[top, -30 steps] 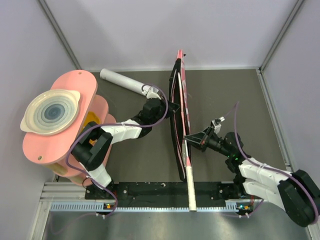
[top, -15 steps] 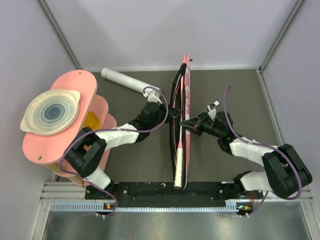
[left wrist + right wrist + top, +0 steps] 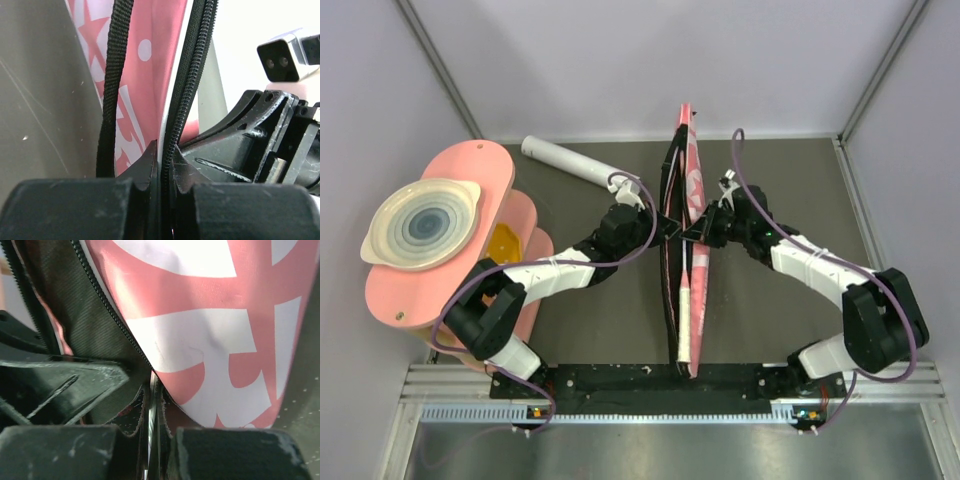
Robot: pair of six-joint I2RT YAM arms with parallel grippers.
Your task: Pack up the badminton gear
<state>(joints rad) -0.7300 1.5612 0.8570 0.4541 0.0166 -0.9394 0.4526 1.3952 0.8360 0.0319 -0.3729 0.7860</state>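
Observation:
The pink "SPORT" bag (image 3: 691,176) stands on edge mid-table, its black zipper edge (image 3: 186,95) open. My left gripper (image 3: 666,223) is shut on that zipper edge (image 3: 161,150). My right gripper (image 3: 699,233) is on the bag's other side, shut on a thin shiny strip (image 3: 154,382) that looks like the racket's shaft. The racket's white handle (image 3: 687,318) lies inside the bag's near end. The bag's pink and white print (image 3: 210,340) fills the right wrist view. The long white tube (image 3: 574,162) lies at the back left. I see no shuttlecocks.
Pink rounded boards (image 3: 490,170) with a white ringed dish (image 3: 422,222) stand at the left. Grey walls close in the back and sides. A black rail (image 3: 620,378) runs along the near edge. The right gripper's body (image 3: 240,145) shows in the left wrist view.
My right gripper has moved away, close to the bag. The racket's white handle has slid from over the near rail up into the bag. The left gripper has stayed on the zipper edge.

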